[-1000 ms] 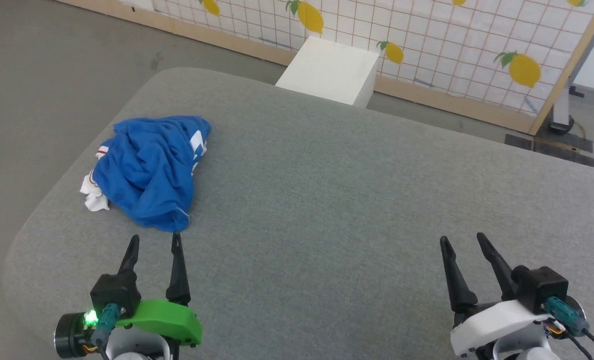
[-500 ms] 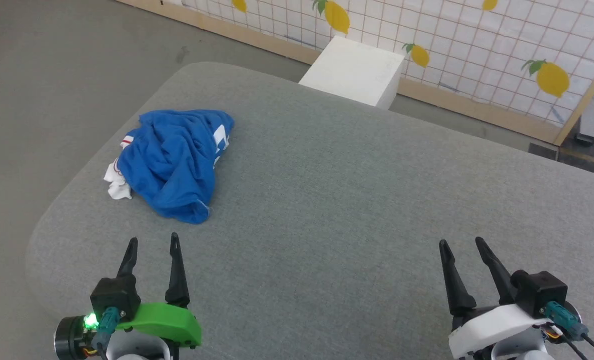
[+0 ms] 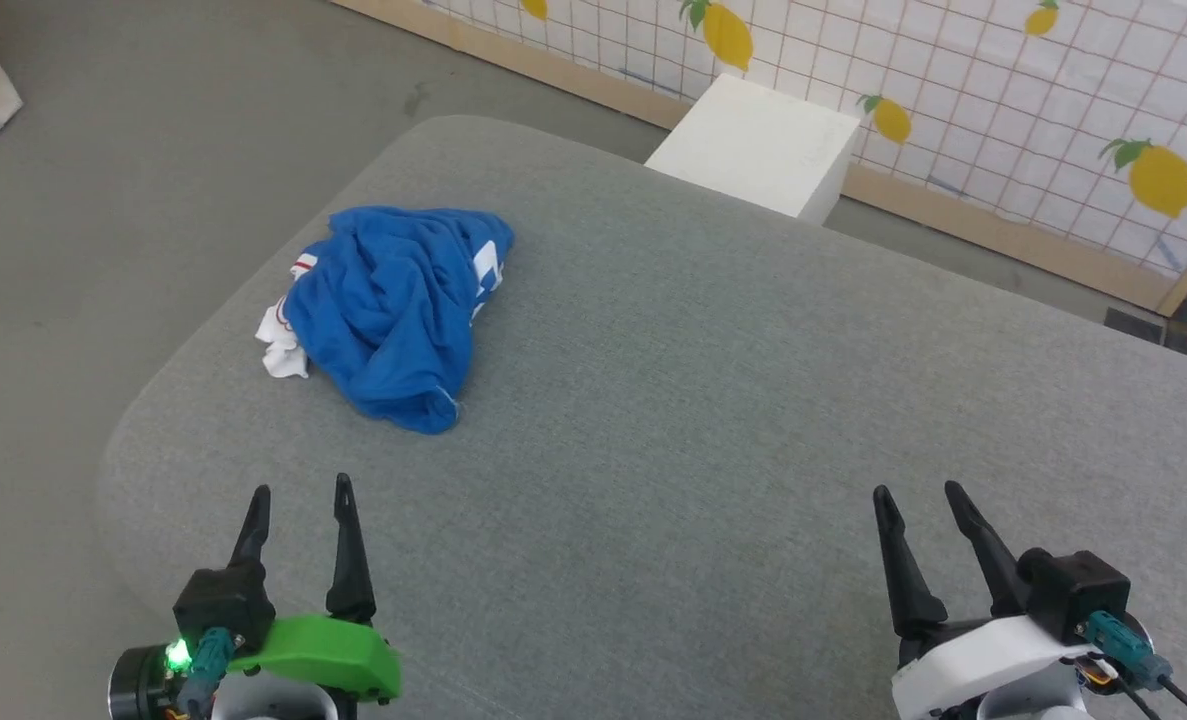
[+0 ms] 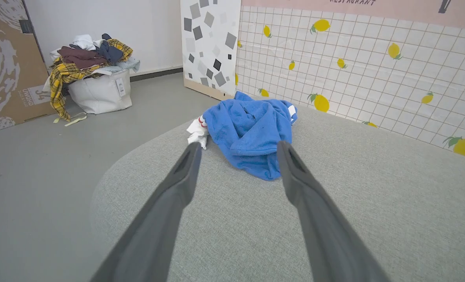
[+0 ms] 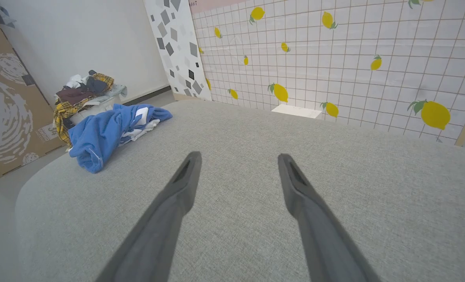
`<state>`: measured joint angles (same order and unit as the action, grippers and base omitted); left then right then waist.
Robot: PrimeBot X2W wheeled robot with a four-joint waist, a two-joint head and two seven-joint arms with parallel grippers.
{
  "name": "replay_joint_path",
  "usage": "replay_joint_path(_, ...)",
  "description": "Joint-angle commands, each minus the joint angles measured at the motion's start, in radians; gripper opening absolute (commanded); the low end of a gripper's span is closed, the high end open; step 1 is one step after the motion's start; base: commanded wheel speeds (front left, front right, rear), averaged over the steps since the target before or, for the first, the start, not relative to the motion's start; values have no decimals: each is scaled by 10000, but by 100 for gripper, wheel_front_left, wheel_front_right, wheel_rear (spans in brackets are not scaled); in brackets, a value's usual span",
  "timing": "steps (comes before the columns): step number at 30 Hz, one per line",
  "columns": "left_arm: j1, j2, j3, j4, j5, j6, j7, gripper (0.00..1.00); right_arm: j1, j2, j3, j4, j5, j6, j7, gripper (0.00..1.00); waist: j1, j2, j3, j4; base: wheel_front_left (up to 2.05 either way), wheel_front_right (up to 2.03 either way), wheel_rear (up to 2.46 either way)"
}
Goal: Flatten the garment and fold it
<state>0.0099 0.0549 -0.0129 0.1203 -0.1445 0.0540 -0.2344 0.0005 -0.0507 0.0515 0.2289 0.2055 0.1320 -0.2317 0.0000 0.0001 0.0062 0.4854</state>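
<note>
Blue garment (image 3: 393,310) stays crumpled, only the view swung; left gripper (image 3: 301,485) and right gripper (image 3: 917,488) wide, empty, flattening unstarted.

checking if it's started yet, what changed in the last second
The head camera turned toward the robot's left, so everything slid right in its view. The garment stays crumpled in place on the table; the left gripper and right gripper stay open, apart from it.

I see a royal-blue soft jersey T-shirt (image 3: 393,310) crumpled in a loose heap. White sleeve fabric with thin red stripes pokes out on its left, and white lettering partly shows. It lies by the left edge of the grey fabric-covered table (image 3: 713,400), toward the far left corner.
</note>
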Motion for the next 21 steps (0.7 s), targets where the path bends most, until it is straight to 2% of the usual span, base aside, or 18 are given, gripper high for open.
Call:
replay_joint_path(1,145,-32,3,41,-71,58,-123,100,60,5,22,79,122,-12,-149,100,0,-1,-11,103,0,0,0)
replay_joint_path(8,183,-35,-1,114,-145,100,-268,100,91,5,73,216,265,-13,-295,100,0,-1,-44,406,0,0,0)
replay_joint_path(15,198,-36,12,138,-151,98,-274,100,112,5,92,201,270,-13,-300,100,0,-1,-36,392,0,0,0)
replay_joint_path(21,-251,105,293,250,-589,-158,-253,100,-30,5,72,109,167,-13,-261,100,0,-1,181,210,0,0,0)
